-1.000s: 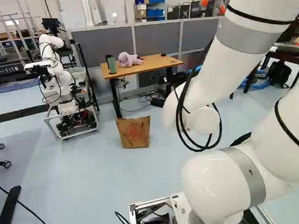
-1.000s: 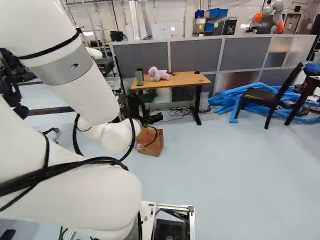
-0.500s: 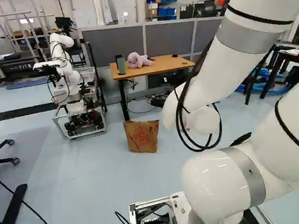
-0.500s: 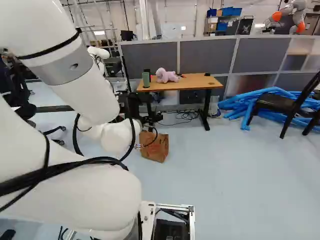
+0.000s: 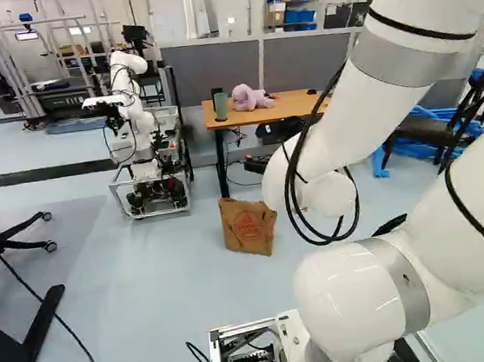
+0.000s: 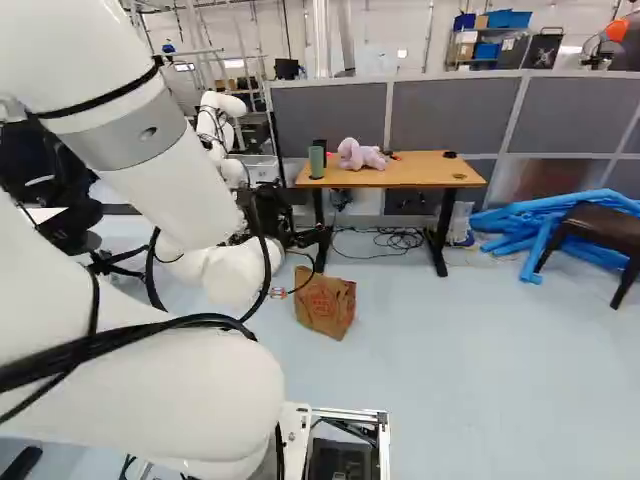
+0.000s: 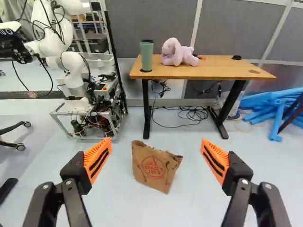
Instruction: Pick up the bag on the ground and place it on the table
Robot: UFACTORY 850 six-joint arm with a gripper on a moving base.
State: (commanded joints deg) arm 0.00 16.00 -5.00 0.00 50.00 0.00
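The brown paper bag (image 7: 154,168) is on the pale floor (image 6: 450,370), a round red print on the side that shows; it sits near the wooden-topped table (image 7: 213,71), on the robot's side of it and apart from its black legs. The gripper (image 7: 156,142) has its two fingers spread wide, orange pads (image 7: 98,158) facing one another with nothing held; in the wrist view the bag shows ahead of it, through the gap between the fingers, and touches neither. The white arm (image 5: 387,68) stands right of the middle in the left base view.

On the tabletop sit a green tumbler (image 7: 146,56) at one end and a lavender plush toy (image 7: 177,53) just beside it; a small black disc (image 7: 236,57) lies farther along. Loose black cables (image 7: 189,113) lie on the floor beneath the table; grey partition panels (image 6: 440,115) rise behind it. Another robot (image 5: 134,115) stands left of the table in the left base view; blue tubes (image 6: 530,225) are heaped at the right of the right base view, a dark chair (image 6: 600,225) by them.
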